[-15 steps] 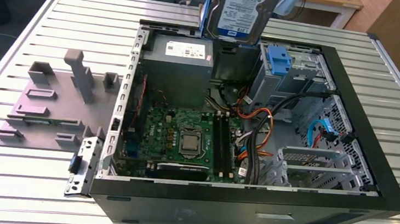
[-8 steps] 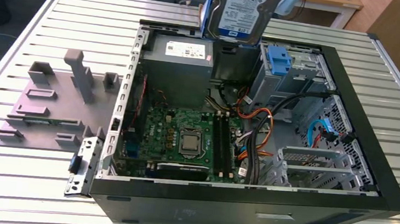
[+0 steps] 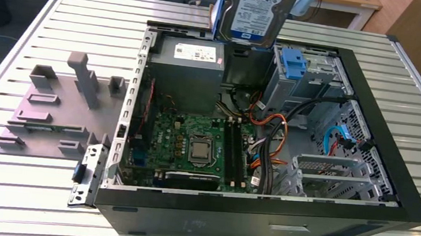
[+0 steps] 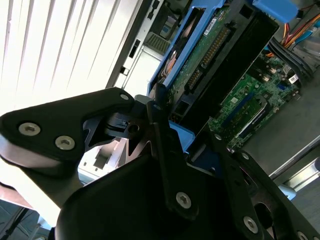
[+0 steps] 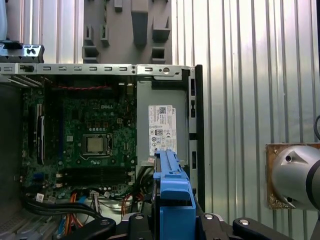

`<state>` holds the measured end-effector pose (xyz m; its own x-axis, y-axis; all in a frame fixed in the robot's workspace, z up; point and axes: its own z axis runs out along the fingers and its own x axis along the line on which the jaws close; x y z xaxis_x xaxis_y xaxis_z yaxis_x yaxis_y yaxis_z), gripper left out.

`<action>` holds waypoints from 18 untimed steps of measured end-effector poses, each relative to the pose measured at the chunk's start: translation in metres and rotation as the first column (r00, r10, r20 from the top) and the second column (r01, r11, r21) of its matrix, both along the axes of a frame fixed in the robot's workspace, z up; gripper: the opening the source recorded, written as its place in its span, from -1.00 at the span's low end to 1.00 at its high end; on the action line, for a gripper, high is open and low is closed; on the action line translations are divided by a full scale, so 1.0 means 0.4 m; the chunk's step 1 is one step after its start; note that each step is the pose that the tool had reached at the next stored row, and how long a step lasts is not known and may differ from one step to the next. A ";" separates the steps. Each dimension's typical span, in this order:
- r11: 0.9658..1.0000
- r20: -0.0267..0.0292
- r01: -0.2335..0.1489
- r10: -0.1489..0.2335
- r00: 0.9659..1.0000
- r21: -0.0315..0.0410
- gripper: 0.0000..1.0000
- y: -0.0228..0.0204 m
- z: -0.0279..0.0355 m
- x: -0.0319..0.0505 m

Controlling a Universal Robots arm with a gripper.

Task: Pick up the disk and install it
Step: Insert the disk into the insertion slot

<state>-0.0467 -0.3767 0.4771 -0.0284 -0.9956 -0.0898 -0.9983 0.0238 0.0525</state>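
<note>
The fingers [image 4: 167, 150] are clamped on the disk [image 4: 210, 55], pinching one end of it across its blue carrier. The grip seems to fall on the plastic rather than on the label or the green circuit board, which faces the camera in the second wrist view. In the first wrist view the disk runs edge-on away from the fingers, one blue rail toward the camera

In the exterior view the disk hangs upright in the air with its label toward the camera, at 12 o'clock of the open computer case [image 3: 263, 216] and touching nothing. Held that high, I judge, it stays clear of the case wall and the wiring inside. It is picked up but not yet installed

Inside the case, the power-supply box [image 3: 188, 69] sits at 11 o'clock and the drive cage [image 3: 304, 75], with its blue latch, at 1 o'clock, the part nearest the disk. The motherboard [image 3: 192, 145] lies flat from the centre toward 7 o'clock, and orange cables [image 3: 267, 129] run between it and the cage

On the bench [image 3: 1, 202], at 9 o'clock of the case and just beside it, stands the grey plastic stand [image 3: 65, 104] with its upright posts
</note>
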 end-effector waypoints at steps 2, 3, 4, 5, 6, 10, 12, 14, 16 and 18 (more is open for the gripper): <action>1.000 0.000 0.000 0.000 1.000 0.000 -0.26 0.000 0.000 0.001; 1.000 0.000 0.000 0.000 1.000 0.000 -0.26 0.000 0.000 0.002; 1.000 0.000 0.000 0.000 1.000 0.000 -0.26 0.000 0.000 0.003; 1.000 0.000 0.000 0.000 1.000 0.000 -0.26 0.000 0.000 0.004; 1.000 0.000 0.000 0.000 1.000 0.000 -0.26 0.000 0.000 0.004; 1.000 0.000 0.000 0.000 1.000 0.000 -0.26 0.000 0.000 0.007; 1.000 0.000 0.000 0.000 1.000 0.000 -0.26 0.000 0.000 0.008; 1.000 0.000 0.000 0.000 1.000 0.000 -0.26 0.000 0.000 0.010; 1.000 0.000 0.000 0.000 1.000 0.000 -0.26 0.000 0.000 0.011; 1.000 0.000 0.000 0.000 1.000 0.000 -0.26 -0.001 0.000 0.013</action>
